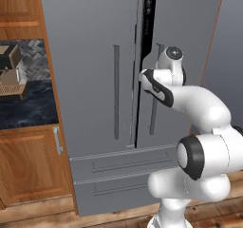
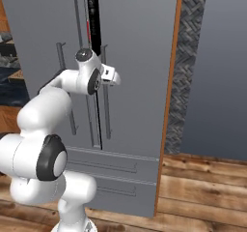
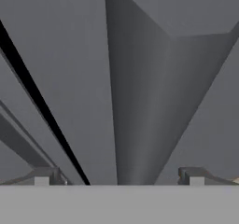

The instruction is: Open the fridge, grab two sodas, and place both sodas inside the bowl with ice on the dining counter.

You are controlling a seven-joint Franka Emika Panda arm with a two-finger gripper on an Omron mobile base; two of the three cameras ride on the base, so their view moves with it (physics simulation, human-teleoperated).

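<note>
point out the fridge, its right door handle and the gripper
fridge (image 1: 90,56): left base view, on the left door's flat grey panel
right door handle (image 2: 105,95): right base view, mid bar
gripper (image 2: 116,76): right base view, open, at the handle

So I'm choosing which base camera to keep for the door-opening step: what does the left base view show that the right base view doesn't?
Left base view alone: wooden cabinets and a dark counter left of the fridge.

Right base view alone: a woven grey wall strip, and a red patch inside the door gap.

Both: the grey fridge, its doors slightly ajar with a dark gap, the bar handles, the lower drawers, the wood floor, and the arm reaching toward the right door's handle.
</note>
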